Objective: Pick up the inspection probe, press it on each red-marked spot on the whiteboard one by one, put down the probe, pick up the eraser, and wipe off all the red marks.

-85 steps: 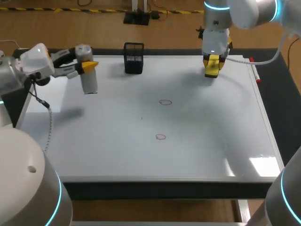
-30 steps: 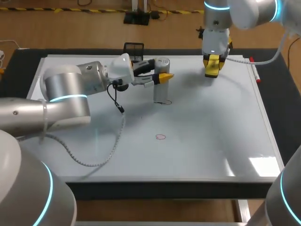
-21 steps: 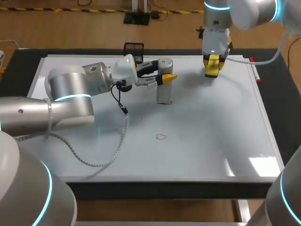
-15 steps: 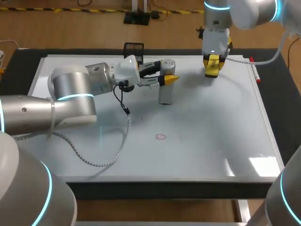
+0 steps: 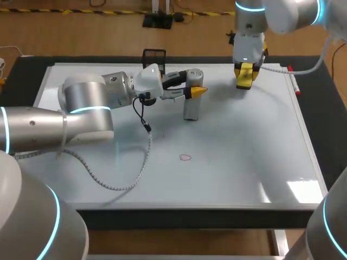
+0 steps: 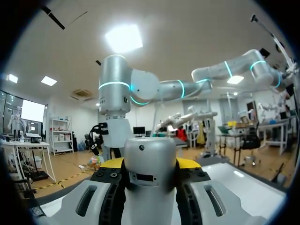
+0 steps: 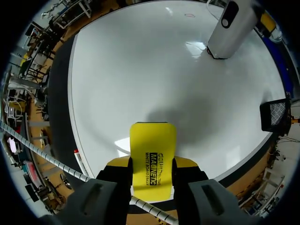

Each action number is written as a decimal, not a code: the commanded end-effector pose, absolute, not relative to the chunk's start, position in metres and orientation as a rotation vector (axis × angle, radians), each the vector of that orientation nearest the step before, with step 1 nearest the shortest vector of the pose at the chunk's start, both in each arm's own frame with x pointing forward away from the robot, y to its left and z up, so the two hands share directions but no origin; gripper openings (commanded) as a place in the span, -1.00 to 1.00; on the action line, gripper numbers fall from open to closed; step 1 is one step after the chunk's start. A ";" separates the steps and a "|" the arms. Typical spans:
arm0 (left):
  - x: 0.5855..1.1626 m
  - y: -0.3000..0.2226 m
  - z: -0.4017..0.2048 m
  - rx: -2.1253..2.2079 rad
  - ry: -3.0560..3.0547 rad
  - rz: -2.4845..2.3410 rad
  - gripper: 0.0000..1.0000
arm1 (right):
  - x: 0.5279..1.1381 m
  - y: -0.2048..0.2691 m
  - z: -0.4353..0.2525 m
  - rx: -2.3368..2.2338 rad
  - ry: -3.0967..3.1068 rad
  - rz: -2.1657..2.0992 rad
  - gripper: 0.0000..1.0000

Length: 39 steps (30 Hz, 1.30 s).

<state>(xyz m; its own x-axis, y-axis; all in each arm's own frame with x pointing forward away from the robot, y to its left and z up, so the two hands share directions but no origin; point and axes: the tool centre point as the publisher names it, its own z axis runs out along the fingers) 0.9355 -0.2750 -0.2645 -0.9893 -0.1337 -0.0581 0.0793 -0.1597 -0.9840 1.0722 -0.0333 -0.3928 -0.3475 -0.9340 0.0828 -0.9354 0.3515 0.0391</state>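
The task is at the pressing step. The left claw (image 5: 191, 90), reaching in from the left to the upper middle of the frame, is clenched on the probe (image 5: 191, 107). It holds the probe upright with its foot apparently down on the whiteboard (image 5: 244, 157). The left wrist view confirms the grip: both yellow tips hug the probe's body from either side.

One red mark (image 5: 185, 157) shows below the probe, near the board's centre, untouched and well apart from the probe. Whether another mark sits under the probe's foot cannot be seen. I judge that this lower mark has yet to be pressed, and that setting down the probe and all the wiping are still to come.

The right claw (image 5: 245, 71), in the upper right, is already closed on the eraser (image 7: 153, 140), which it holds low over the board's far edge.

The probe is a smooth grey cylinder with a rounded cap and a small dark slot on its side, likely hard plastic or metal. The eraser is a flat yellow block with rounded corners. The whiteboard is glossy and catches glare at the lower right. The red mark is a thin, small hand-drawn loop. A black mesh basket (image 5: 153, 54) stands on the board just inside its top edge.
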 end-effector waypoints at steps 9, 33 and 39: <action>0.936 -0.271 -0.270 -0.049 1.995 -2.242 -1.00 | 1.073 -0.034 -0.392 1.740 -2.502 0.027 -1.00; 0.932 -0.268 -0.272 -0.055 2.062 -2.212 -1.00 | 1.073 -0.034 -0.392 1.740 -2.502 0.027 -1.00; 0.932 -0.266 -0.270 -0.055 2.070 -2.206 -1.00 | 1.073 -0.034 -0.392 1.740 -2.502 0.027 -1.00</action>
